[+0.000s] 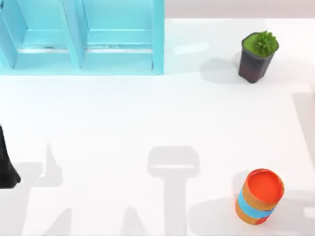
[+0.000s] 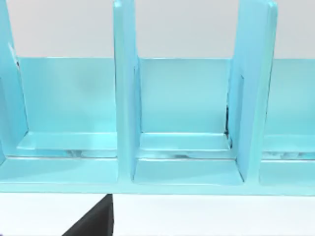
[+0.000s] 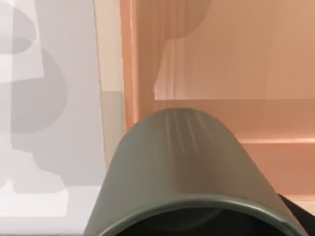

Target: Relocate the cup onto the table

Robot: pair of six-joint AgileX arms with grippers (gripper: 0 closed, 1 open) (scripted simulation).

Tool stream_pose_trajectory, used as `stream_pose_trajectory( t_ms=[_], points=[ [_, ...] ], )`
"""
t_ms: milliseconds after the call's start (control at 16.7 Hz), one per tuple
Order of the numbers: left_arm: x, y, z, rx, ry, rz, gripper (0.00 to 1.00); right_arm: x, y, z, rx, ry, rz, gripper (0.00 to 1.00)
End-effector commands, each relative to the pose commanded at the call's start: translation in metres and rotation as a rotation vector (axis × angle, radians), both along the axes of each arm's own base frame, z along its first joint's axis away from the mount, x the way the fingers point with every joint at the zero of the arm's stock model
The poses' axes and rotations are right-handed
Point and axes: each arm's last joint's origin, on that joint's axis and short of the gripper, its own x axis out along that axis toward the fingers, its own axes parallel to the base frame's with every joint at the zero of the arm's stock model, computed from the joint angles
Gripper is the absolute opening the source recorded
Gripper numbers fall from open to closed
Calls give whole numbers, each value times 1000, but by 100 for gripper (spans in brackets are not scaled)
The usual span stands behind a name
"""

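Grey-olive cup (image 3: 189, 172) looms close before the right wrist camera, off the worktop (image 1: 123, 123); overhead, orange can (image 1: 259, 196) near the front-right corner. Right pincer is closed on the cup; left pincer state cannot be told.

The cup (image 3: 189, 167) is a plain, matte grey-olive vessel without a handle, seen close up in the right wrist view, its rounded wall tapering away from a dark open rim nearest the camera. The table (image 1: 147, 123) is a broad, glossy white top spanning most of the top view.
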Motion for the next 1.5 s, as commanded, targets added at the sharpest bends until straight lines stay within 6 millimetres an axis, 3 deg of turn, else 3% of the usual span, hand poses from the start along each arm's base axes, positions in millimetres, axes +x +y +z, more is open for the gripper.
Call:
stream_pose_trajectory(
  t_ms=[180, 420, 600, 840, 1080, 1200, 1320, 1500],
  points=[
    [0, 0, 0, 0, 0, 0, 100, 17, 10, 3, 7, 36, 0, 0],
    [0, 0, 0, 0, 0, 0, 100, 75, 43, 12, -2, 88, 1, 0],
    [0, 0, 0, 0, 0, 0, 100, 130, 86, 24, -18, 56, 3, 0],
    [0, 0, 0, 0, 0, 0, 100, 183, 169, 32, -16, -26, 3, 0],
    [0, 0, 0, 0, 0, 0, 100, 194, 261, 18, -10, -45, 5, 0],
    [0, 0, 0, 0, 0, 0, 100, 190, 295, 7, -14, -36, 6, 0],
    [0, 0, 0, 0, 0, 0, 100, 188, 309, 1, -17, -32, 6, 0],
    [0, 0, 0, 0, 0, 0, 100, 188, 309, 1, -17, -32, 6, 0]
  ],
)
